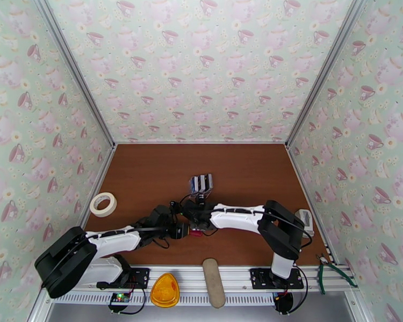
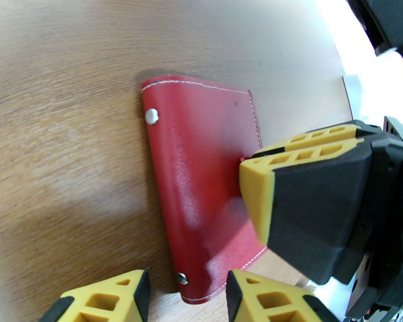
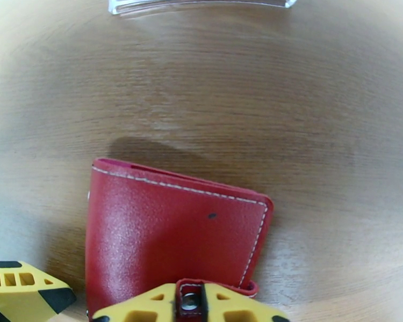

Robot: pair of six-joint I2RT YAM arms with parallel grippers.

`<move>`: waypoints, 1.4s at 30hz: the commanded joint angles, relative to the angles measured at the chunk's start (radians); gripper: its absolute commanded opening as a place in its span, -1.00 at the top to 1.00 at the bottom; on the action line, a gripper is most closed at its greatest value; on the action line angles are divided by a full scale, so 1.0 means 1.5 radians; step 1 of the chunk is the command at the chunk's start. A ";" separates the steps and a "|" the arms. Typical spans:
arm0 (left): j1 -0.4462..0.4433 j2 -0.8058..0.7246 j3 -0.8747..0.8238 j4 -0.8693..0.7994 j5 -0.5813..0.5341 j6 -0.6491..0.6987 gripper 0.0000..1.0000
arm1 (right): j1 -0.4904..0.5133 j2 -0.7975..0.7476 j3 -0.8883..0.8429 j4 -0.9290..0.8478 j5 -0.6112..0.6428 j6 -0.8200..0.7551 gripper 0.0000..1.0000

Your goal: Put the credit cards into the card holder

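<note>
We find the wallet folded shut, red outer face up, lying on the counter about midway across and toward the near edge, where both arms meet over it. The right end effector is closed on the wallet's snap tab. Its two yellow pads meet with the red tab and its metal stud pinched between them. From the left wrist view, the same grip sits at the wallet's long stitched edge. The left end effector is open, with its fingers spread to either side of a studded corner of the wallet. We cannot tell whether either finger touches the leather. The cards, dark and white, are grouped with a clear plastic piece on the far side of the wallet. They are apart from it, with bare counter between. A roll of tape lies flat near the left wall, well apart from the wallet. Green-handled pliers rest at the near right corner.
</note>
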 commanded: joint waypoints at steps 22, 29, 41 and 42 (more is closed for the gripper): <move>-0.003 0.104 0.047 0.020 -0.065 -0.032 0.33 | -0.069 -0.051 -0.043 0.101 -0.068 -0.109 1.00; -0.004 0.125 0.047 0.017 -0.078 -0.045 0.51 | -0.122 -0.101 -0.123 0.223 -0.174 -0.107 1.00; -0.003 0.146 0.051 0.023 -0.078 -0.064 0.57 | -0.198 -0.175 -0.218 0.349 -0.310 -0.092 1.00; -0.003 0.143 0.051 0.023 -0.078 -0.066 0.57 | -0.198 -0.184 -0.214 0.327 -0.301 -0.097 1.00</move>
